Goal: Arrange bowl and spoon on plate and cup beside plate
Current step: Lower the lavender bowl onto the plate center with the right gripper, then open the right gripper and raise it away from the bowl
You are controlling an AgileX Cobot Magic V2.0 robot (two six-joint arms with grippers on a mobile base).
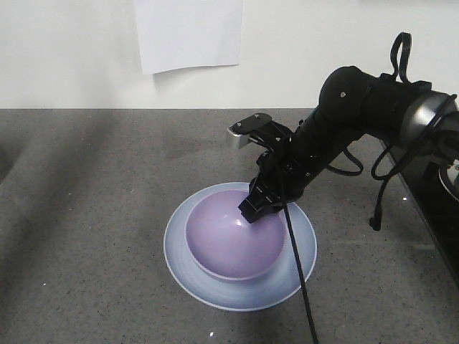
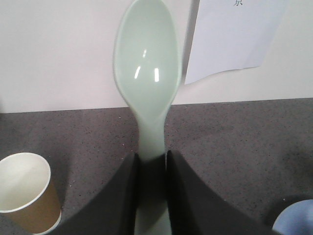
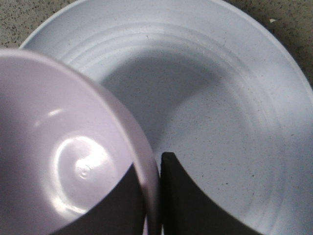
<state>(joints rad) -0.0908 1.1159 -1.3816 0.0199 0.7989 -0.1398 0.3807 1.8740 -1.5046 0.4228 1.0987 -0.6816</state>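
Note:
The lavender bowl rests on the pale blue plate in the middle of the counter. My right gripper is shut on the bowl's far rim, one finger inside and one outside. In the right wrist view the bowl fills the left and the plate lies under it, with the right gripper pinching the wall. The left gripper is shut on the handle of the mint-green spoon, whose head points away. The brown paper cup stands upright at lower left in the left wrist view.
A white paper sheet hangs on the wall behind the grey speckled counter. A black cable trails from the right arm over the plate's front. Dark equipment lines the counter's right edge. The plate's edge shows at lower right.

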